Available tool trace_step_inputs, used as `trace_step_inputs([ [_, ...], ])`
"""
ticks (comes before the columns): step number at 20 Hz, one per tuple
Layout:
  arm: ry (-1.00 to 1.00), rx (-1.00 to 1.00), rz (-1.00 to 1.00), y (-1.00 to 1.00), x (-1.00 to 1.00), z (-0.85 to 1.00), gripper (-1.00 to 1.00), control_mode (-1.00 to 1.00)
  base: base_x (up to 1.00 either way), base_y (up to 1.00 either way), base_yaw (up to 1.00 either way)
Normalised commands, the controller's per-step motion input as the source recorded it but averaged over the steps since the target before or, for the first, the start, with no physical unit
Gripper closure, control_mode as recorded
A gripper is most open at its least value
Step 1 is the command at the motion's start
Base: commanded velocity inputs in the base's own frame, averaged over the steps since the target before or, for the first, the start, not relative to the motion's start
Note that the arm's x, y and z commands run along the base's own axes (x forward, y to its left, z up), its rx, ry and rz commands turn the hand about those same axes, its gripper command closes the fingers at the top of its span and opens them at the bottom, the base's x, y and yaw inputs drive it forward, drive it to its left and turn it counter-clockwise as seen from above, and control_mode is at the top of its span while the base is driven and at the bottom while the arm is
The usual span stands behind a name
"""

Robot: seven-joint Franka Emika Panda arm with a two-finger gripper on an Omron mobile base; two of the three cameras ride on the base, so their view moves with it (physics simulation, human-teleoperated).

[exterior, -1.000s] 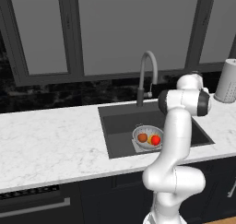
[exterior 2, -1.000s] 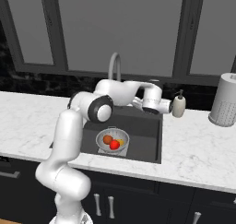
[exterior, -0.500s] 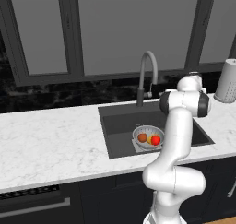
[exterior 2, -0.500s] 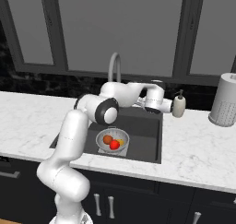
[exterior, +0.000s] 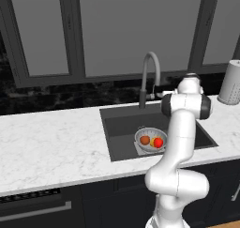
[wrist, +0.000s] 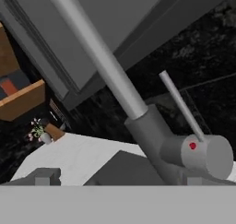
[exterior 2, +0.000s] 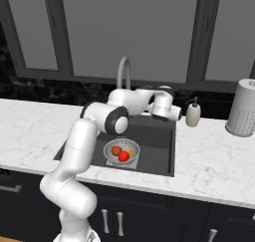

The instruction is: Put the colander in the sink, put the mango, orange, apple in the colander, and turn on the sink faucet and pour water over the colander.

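Claw (exterior 2: 174,115) fingers are wide apart and hold nothing, up close to the sink faucet (wrist: 138,112). From left to right in the sink (exterior 2: 154,141): the colander (exterior 2: 121,150) with the orange (exterior 2: 116,150), apple (exterior 2: 124,156) and mango (exterior 2: 131,154) inside. No water runs yet. The thin lever (wrist: 180,105) on the faucet looks hard and smooth, so I think a push near its tip works best.

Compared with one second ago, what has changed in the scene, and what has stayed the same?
The arm has swung its elbow a little to the side, bringing the open gripper closer to the sink faucet, near its lever. It has gripped nothing. The colander with the orange, apple and mango stayed in the sink; no water is visible.
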Motion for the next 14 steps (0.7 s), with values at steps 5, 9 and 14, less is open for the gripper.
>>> trace_step_inputs([
  [5,-0.01,-0.01,0.0,0.02,0.45,0.0,-1.0,-1.0,0.0,0.0,0.0],
  [9,0.0,-0.02,-0.01,0.0,0.33,0.0,-1.0,-1.0,0.0,0.0,0.0],
  [14,0.0,-0.02,-0.02,0.0,0.35,0.0,-1.0,-1.0,0.0,0.0,0.0],
])
